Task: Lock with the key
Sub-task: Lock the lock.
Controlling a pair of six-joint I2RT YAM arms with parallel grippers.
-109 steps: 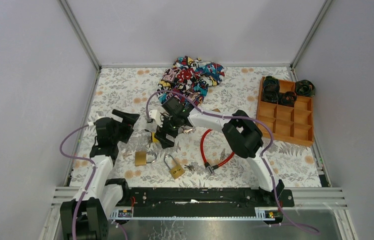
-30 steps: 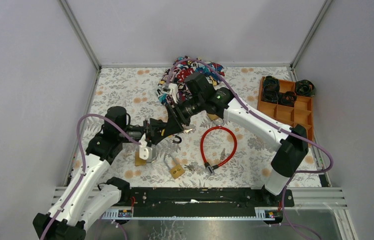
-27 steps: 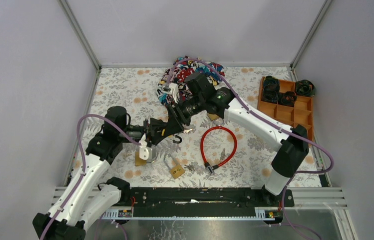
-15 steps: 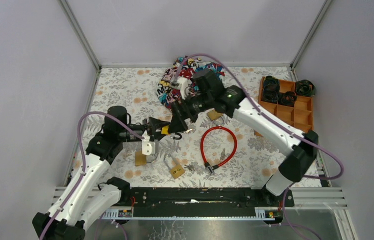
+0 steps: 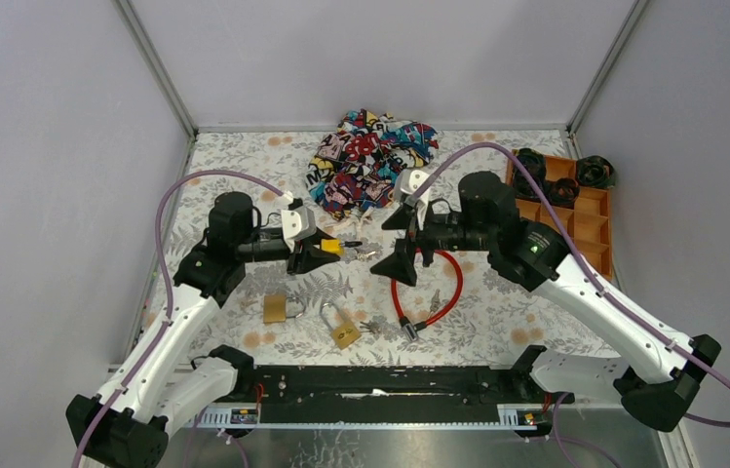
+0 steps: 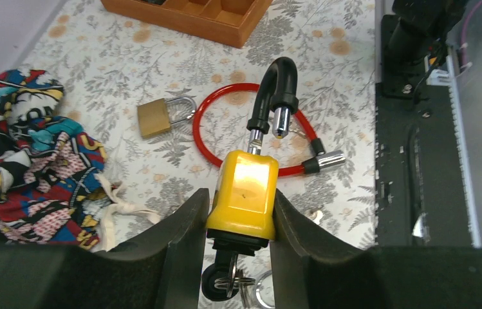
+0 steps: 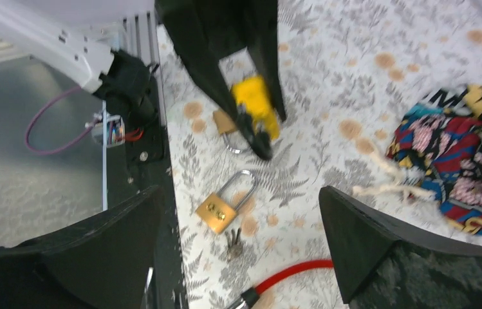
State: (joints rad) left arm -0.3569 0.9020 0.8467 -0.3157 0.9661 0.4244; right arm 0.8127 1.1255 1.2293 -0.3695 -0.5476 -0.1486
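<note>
1. The left pincer [image 5: 326, 249] is partly closed and squeezes a yellow padlock [image 6: 243, 193] by its two sides, up in the air over the worktop [image 5: 244, 175]
2. The black hoop [image 6: 275, 84] of the padlock is open: one end sits in the yellow body and the other end is out, showing its silver tip
3. A key [image 6: 225, 283] sticks in the bottom of the yellow padlock, with a ring hanging on it
4. The right pincer [image 5: 400, 242] is wide open and holds nothing; it is just beside the yellow padlock and not touching it
5. A red cable lock [image 5: 457, 283] lies in a loop on the worktop, below the right pincer
6. A brass padlock [image 5: 275, 308] and a second brass padlock [image 5: 344, 334] lie near the arm bases, and small keys [image 7: 233, 239] lie by the second one
7. A bright cloth [image 5: 370, 156] lies in a heap at the far side, and a wooden tray [image 5: 565, 249] sits at the right
</note>
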